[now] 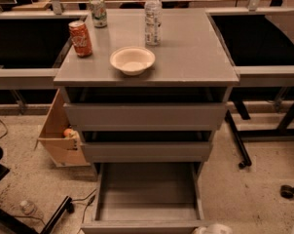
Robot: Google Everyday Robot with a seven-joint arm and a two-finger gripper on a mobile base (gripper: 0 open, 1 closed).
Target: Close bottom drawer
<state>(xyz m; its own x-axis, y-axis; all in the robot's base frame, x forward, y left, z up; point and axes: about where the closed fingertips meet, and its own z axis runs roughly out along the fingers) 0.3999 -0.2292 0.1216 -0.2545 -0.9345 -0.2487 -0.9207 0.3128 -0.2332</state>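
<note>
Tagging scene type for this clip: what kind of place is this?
Probably an office or lab workspace: a grey drawer cabinet with its bottom drawer pulled open, desks on either side, and a cardboard box beside it. The gripper is the pale shape at the bottom edge, by the drawer's right corner.
</note>
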